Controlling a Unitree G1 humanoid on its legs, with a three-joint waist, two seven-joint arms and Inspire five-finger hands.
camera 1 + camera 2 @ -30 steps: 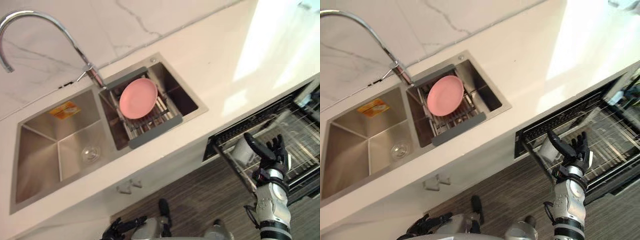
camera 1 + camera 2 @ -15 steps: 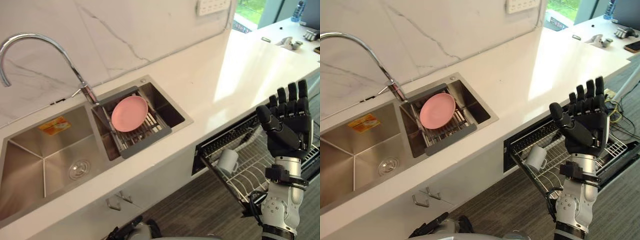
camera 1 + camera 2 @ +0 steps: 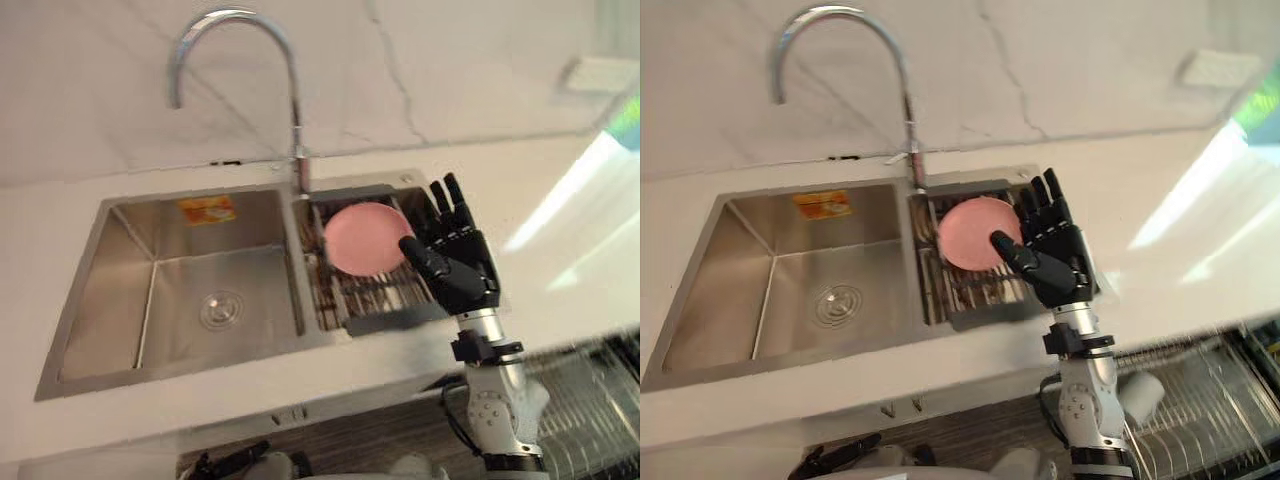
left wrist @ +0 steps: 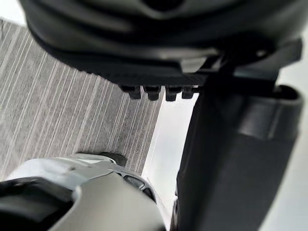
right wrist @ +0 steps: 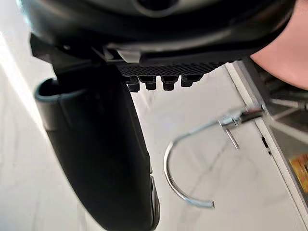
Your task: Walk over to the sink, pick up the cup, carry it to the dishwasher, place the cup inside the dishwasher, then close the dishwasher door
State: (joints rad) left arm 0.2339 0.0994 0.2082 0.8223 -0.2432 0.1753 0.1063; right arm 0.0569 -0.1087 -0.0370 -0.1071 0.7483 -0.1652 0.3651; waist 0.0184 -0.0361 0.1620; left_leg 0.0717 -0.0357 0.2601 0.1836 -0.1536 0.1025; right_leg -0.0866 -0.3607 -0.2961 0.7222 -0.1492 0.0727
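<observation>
A white cup lies in the wire rack of the open dishwasher, low at the right under the counter edge. My right hand is raised in front of the sink's right basin, open and holding nothing, well above and left of the cup. Its straight fingers and thumb point toward the tap in the right wrist view. My left hand hangs low at the bottom edge with relaxed fingers, empty, over the striped floor.
A pink plate stands in a grey drying rack in the right basin. The left basin has a drain and an orange-yellow sticker on its back wall. A curved chrome tap rises behind. White counter runs right above the dishwasher.
The camera has swung toward the sink, so the whole picture has shifted. My right hand rose from the dishwasher rack, open, leaving the cup lying in the rack.
</observation>
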